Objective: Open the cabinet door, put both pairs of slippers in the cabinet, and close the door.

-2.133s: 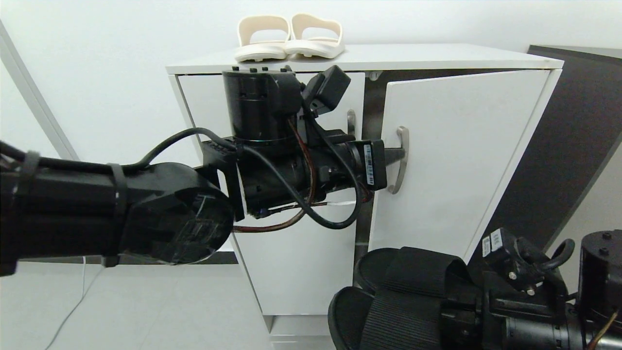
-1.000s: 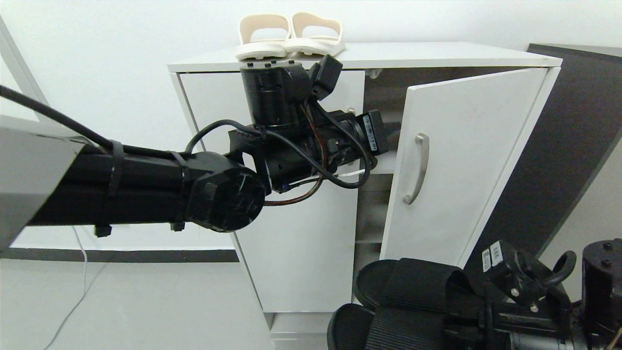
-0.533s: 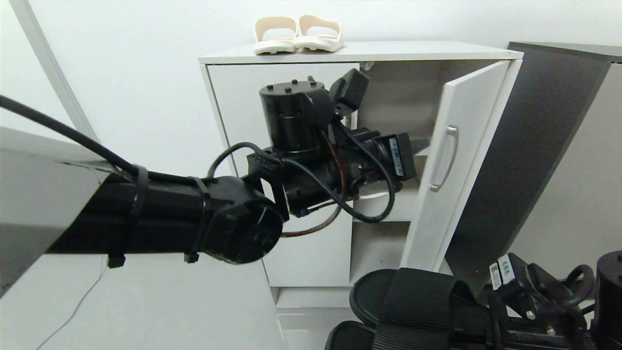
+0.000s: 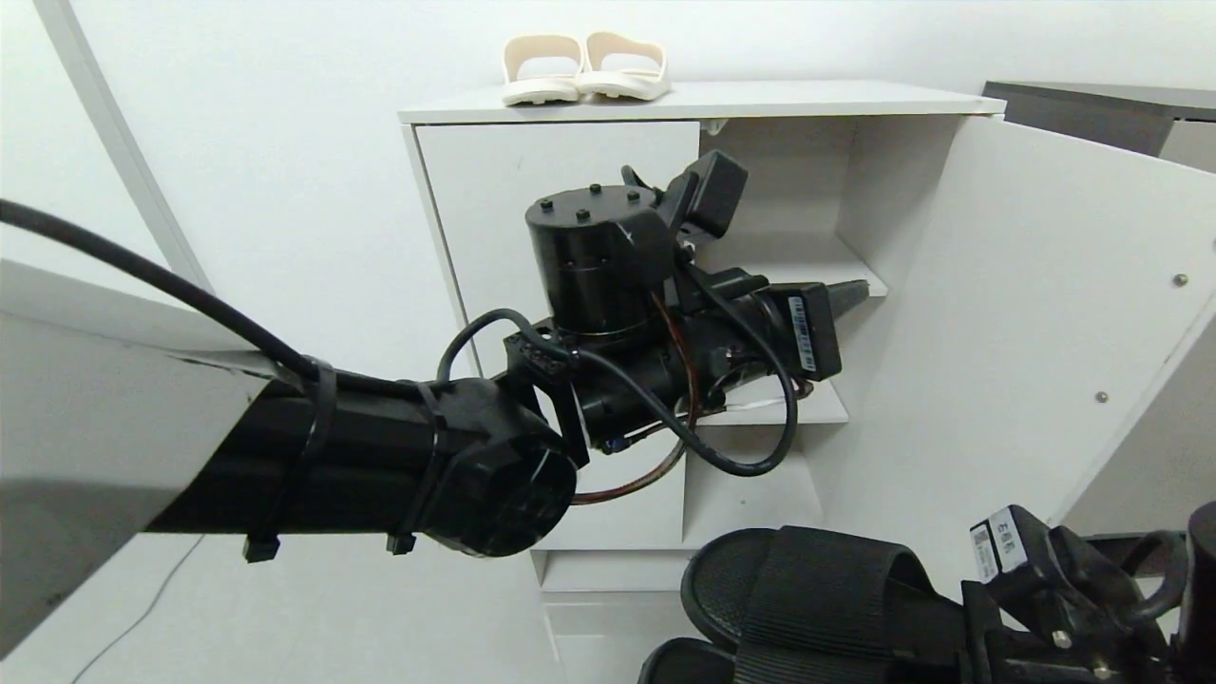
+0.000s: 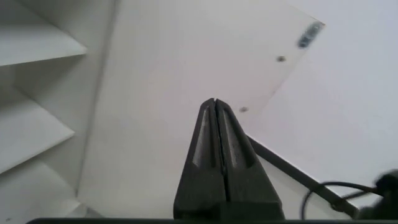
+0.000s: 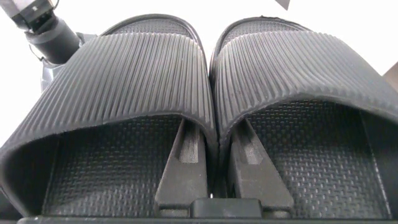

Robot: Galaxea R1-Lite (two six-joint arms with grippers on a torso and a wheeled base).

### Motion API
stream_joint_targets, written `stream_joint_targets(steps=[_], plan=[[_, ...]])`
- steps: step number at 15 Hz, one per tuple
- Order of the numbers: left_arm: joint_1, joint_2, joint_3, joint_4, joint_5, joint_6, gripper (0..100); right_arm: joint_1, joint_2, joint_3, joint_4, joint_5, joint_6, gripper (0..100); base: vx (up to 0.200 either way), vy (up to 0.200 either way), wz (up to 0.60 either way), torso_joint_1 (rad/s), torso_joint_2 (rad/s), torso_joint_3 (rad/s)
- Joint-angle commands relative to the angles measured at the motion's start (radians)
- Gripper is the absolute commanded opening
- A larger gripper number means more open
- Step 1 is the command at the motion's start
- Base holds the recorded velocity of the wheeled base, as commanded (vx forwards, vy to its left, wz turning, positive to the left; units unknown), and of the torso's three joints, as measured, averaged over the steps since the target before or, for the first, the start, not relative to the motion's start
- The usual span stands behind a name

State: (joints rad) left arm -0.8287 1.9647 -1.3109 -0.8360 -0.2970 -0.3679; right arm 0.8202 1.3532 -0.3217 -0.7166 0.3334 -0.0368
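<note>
Left tool [image 5: 214, 112] clenched on nothing, tip level with the upper shelf [image 4: 807, 261] inside the white wooden cabinet [image 4: 551, 161]. Right-hand cabinet door [image 4: 1026, 313] stands wide open. Right tool [image 6: 216, 149] grasps the pair of black ribbed rubber slippers [image 4: 807, 589], one finger inside each, low before the cabinet. Pair of cream slide slippers [image 4: 584, 68] sits on the cabinet top.

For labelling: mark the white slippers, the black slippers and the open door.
white slippers [image 4: 617, 84], head view, sole of one
black slippers [image 6: 130, 81], right wrist view, ribbed strap
open door [image 4: 1026, 332], head view, inner face
</note>
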Motion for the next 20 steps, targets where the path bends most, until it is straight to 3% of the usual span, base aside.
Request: stream_joint_targets(steps=[1,6,7,8,10,11,13,15,16,17,18,20], plan=[[0.019,-0.029,0.018,0.003,0.007,0.000,0,-0.003,0.007,-0.002,-0.001,-0.001,0.000,0,0.000,0.000,0.00,0.000,0.00,0.000],[0.111,-0.369,0.243,0.127,0.015,0.003,0,-0.052,0.044,-0.027,-0.006,-0.013,0.002,0,0.000,0.000,0.00,0.000,0.00,0.000],[0.152,-0.535,0.323,0.242,0.016,0.009,0,-0.059,0.050,-0.040,-0.006,-0.028,0.009,0,0.000,0.000,0.00,0.000,0.00,0.000],[0.197,-0.701,0.383,0.387,0.041,0.038,0,-0.065,0.052,-0.053,-0.004,-0.045,0.011,0,0.000,0.000,0.00,0.000,0.00,0.000],[0.289,-0.965,0.435,0.672,0.144,0.112,0,-0.072,0.070,-0.091,-0.004,-0.111,0.041,0,0.000,0.000,0.00,0.000,0.00,0.000],[0.327,-1.080,0.453,0.791,0.202,0.129,0,-0.072,0.086,-0.111,-0.004,-0.157,0.069,0,0.000,0.000,0.00,0.000,0.00,0.000],[0.382,-1.285,0.483,0.959,0.300,0.130,0,-0.072,0.136,-0.162,-0.004,-0.248,0.112,0,0.000,0.000,0.00,0.000,0.00,0.000],[0.415,-1.437,0.539,1.037,0.441,0.132,0,-0.070,0.201,-0.214,-0.006,-0.367,0.144,0,0.000,0.000,0.00,0.000,0.00,0.000],[0.430,-1.458,0.559,1.045,0.478,0.135,0,-0.070,0.213,-0.226,-0.004,-0.395,0.152,0,0.000,0.000,0.00,0.000,0.00,0.000],[0.502,-1.498,0.611,1.048,0.558,0.156,0,-0.070,0.245,-0.250,-0.006,-0.467,0.163,0,0.000,0.000,0.00,0.000,0.00,0.000],[0.583,-1.554,0.682,1.045,0.622,0.208,0,-0.070,0.277,-0.281,-0.006,-0.542,0.179,0,0.000,0.000,0.00,0.000,0.00,0.000],[0.672,-1.630,0.805,1.042,0.650,0.248,0,-0.070,0.294,-0.295,-0.006,-0.562,0.193,0,0.000,0.000,0.00,0.000,0.00,0.000]])
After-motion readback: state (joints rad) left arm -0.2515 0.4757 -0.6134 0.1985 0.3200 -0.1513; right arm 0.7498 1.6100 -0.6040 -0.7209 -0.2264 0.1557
